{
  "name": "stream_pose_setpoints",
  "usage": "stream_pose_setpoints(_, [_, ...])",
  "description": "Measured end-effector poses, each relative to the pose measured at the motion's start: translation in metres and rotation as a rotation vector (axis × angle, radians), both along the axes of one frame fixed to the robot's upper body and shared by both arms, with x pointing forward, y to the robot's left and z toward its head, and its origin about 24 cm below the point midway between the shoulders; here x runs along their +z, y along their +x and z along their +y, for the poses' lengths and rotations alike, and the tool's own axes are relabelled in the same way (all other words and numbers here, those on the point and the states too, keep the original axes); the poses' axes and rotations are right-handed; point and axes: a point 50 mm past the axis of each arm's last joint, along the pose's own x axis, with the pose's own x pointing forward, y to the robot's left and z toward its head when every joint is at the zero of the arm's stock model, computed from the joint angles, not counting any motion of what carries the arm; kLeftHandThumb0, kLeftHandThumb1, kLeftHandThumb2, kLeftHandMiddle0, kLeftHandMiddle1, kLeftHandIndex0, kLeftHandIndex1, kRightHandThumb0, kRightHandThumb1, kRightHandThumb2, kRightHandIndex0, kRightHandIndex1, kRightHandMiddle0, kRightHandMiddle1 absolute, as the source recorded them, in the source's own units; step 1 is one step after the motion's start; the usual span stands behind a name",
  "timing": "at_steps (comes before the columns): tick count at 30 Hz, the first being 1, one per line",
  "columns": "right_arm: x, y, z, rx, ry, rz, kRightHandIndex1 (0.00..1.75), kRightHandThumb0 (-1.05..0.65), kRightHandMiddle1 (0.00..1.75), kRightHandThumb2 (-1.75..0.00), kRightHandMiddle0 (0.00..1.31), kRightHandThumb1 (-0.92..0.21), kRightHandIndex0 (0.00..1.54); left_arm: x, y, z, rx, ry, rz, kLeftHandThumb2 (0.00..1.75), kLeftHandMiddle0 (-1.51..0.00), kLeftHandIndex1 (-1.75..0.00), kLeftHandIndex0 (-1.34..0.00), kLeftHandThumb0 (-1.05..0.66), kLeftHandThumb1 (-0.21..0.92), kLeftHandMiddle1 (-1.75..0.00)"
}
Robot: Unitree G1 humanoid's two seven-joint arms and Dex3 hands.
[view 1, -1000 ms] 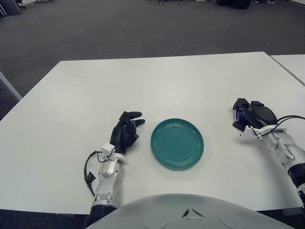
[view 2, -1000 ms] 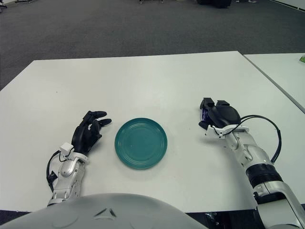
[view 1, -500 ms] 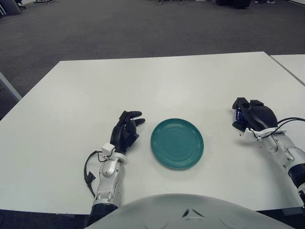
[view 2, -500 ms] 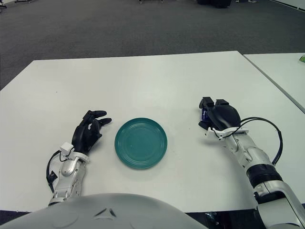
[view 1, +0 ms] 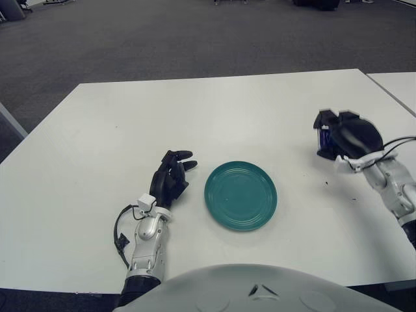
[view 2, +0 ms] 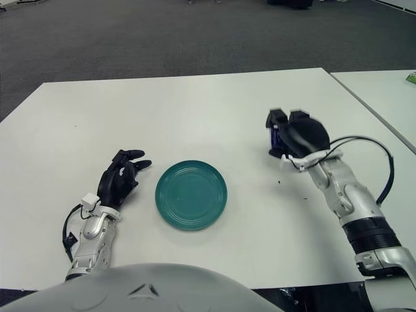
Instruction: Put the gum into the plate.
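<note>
Lifted off the white surface [view 1: 195, 110] since earlier, the small blue gum pack [view 2: 275, 137] is clasped in the right hand [view 2: 296, 138] fingers, right of the round teal plate [view 1: 240, 195]. Left hand [view 1: 170, 179] is rested, fingers loosely curled.

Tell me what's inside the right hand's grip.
A small blue item, likely the gum, shows between the curled fingers of the right hand. Most of it is covered by the hand.
</note>
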Motion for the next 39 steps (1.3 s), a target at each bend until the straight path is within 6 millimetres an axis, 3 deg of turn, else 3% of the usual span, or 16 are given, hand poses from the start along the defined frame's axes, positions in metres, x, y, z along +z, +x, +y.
stream_pose_setpoints(4, [0.009, -0.001, 0.019, 0.046, 0.023, -0.021, 1.75, -0.44, 1.75, -1.16, 0.52, -0.44, 0.97, 0.0, 0.0, -0.001, -0.002, -0.003, -0.003, 0.74, -0.46, -1.3, -0.39, -0.78, 0.92, -1.1])
stream_pose_setpoints(9, [0.003, -0.006, 0.048, 0.124, 0.074, 0.0, 1.75, -0.45, 1.75, -1.17, 0.53, -0.43, 1.01, 0.0, 0.001, -0.002, -0.005, -0.003, -0.001, 0.74, -0.43, -1.29, -0.38, -0.79, 0.92, -1.08])
stream_pose_setpoints(24, [0.001, -0.029, 0.106, 0.329, 0.036, -0.024, 1.75, -0.45, 1.75, -1.18, 0.53, -0.42, 1.07, 0.0, 0.001, -0.003, -0.009, -0.001, -0.002, 0.75, -0.45, -1.3, -0.4, -0.79, 0.92, -1.12])
stream_pose_setpoints(39, [-0.029, -0.058, 0.155, 0.507, 0.076, 0.028, 1.75, -0.46, 1.75, -1.24, 0.57, -0.38, 1.17, 0.0, 0.001, -0.005, -0.002, -0.008, 0.017, 0.82, -0.45, -1.36, -0.34, -0.83, 0.92, -1.13])
